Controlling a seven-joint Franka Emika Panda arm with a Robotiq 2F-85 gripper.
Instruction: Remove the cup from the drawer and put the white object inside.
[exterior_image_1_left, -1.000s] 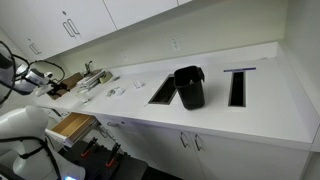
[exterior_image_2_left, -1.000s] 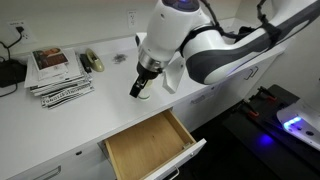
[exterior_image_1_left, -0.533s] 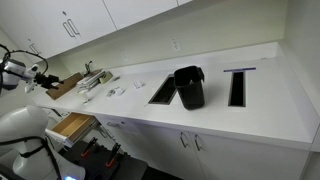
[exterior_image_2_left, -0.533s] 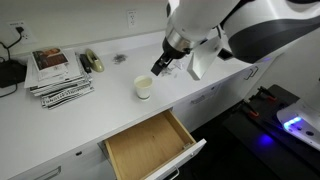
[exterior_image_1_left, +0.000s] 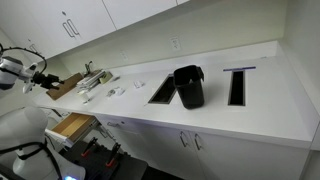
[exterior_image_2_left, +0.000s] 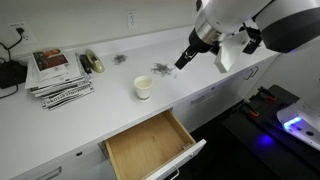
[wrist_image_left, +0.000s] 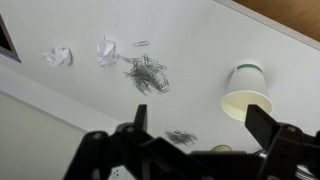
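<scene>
A cream paper cup stands upright on the white counter, behind the open drawer, whose light-brown wooden box is empty. The cup also shows in the wrist view. My gripper is open and empty, raised above the counter to the right of the cup. In the wrist view its fingers are spread wide with nothing between them. Two small crumpled white objects lie on the counter near a pile of paper clips. One white object lies just beside the paper clips. The drawer also shows in an exterior view.
A stack of magazines and a dark device sit at the counter's left. A black bin stands between two slots in the counter. White cabinet doors hang above and below.
My gripper has stayed open, with the cup still standing on the counter. It has risen and moved right, away from the cup and toward the white object.
</scene>
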